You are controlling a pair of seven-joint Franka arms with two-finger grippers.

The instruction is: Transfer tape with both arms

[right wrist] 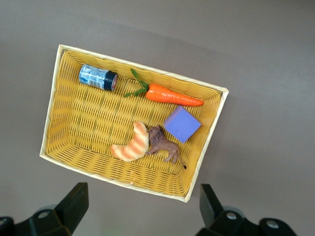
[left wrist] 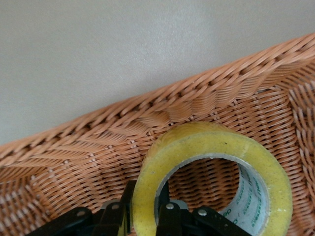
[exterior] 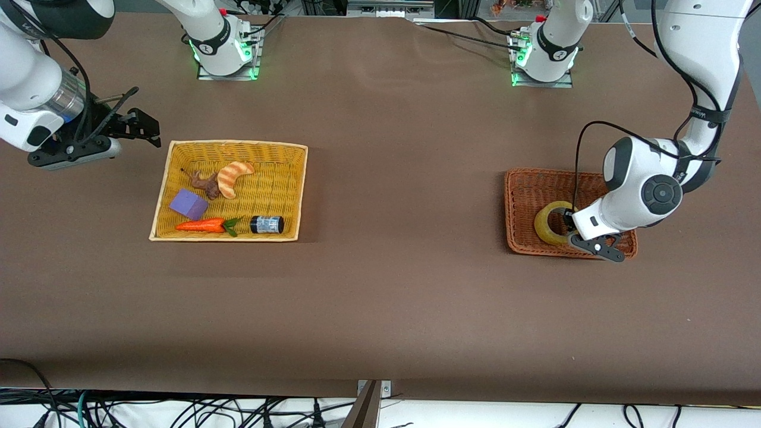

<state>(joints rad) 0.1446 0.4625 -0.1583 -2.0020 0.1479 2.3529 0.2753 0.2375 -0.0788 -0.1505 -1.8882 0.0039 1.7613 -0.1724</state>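
The tape [exterior: 553, 223] sits in the brown basket [exterior: 526, 190] at the left arm's end of the surface [exterior: 404, 285]. It lies roughly flat near the basket wall that is closest to the front camera. The left claw [exterior: 572, 229] is down in that basket and is closed tight on the tape's rim, one finger [left wrist: 167, 214] inside the hole and one outside. In the left wrist view the roll almost touches the woven wall, so there is little room on that side. There is some small green print inside the roll, but it is too small to read.

The right claw [exterior: 134, 128] hangs in the air over bare surface, just past the edge of the yellow basket [exterior: 163, 184] at the right arm's end. Its fingers [right wrist: 74, 204] are spread wide and hold nothing. This arm waits.

The yellow basket holds a carrot [exterior: 202, 225], a purple block [exterior: 189, 204], a croissant [exterior: 233, 177], a small brown toy animal [exterior: 206, 185], maybe a lion, and a little dark jar [exterior: 267, 224] lying on its side. The jar has a blue and white label, but its words cannot be read.

Between the two baskets lies a wide, bare stretch of brown surface with lots of open room.
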